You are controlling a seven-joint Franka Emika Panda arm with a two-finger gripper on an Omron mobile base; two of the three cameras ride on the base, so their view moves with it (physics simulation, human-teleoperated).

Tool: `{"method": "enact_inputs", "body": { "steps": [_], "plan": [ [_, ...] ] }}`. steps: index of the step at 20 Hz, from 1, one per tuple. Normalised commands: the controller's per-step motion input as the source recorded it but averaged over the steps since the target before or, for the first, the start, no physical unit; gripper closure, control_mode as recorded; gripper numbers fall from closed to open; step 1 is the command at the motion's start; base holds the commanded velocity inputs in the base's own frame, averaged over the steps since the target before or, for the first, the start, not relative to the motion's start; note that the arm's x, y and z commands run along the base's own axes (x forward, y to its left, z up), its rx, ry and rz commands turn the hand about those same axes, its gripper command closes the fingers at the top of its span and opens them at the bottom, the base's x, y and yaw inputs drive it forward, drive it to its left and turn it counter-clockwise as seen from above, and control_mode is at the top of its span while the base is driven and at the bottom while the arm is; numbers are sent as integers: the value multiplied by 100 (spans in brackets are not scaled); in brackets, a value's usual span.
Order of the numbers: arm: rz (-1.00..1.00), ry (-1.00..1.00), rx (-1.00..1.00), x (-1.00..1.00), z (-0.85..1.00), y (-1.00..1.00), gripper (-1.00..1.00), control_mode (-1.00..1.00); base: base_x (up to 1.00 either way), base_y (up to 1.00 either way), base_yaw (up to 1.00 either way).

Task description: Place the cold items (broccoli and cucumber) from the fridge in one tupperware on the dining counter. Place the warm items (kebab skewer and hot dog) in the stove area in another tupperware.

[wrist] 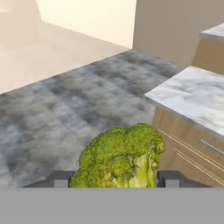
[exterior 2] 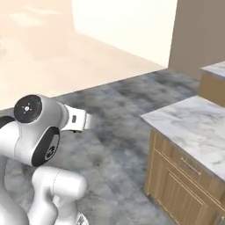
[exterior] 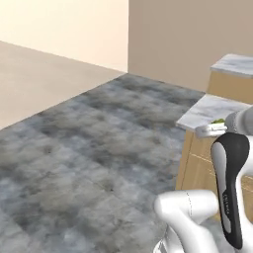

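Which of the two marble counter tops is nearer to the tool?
The lower white marble counter top on the wooden drawer cabinet is nearer; the tool, shut on the green broccoli head, is beside it. The higher marble top stands behind.

Marble-topped wooden cabinet (drawer handle on its front) beside mottled grey stone floor, beige wall beyond.

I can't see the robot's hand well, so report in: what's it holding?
Gripper shut on broccoli. Marble counter ahead to the right. Grey floor between, nothing blocking.
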Motion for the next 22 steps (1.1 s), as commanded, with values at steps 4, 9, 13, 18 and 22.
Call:
{"method": "enact_inputs", "body": {
  "steps": [4,9,13,18,22],
  "plan": [
    [0,0,0,0,0,0,100,100,100,47,-45],
    [0,0,0,0,0,0,100,100,100,72,-40],
    [0,0,0,0,0,0,100,100,100,70,-40],
    [0,0,0,0,0,0,100,100,100,63,-44],
    [0,0,0,0,0,0,100,100,100,65,-50]
  ]
}}
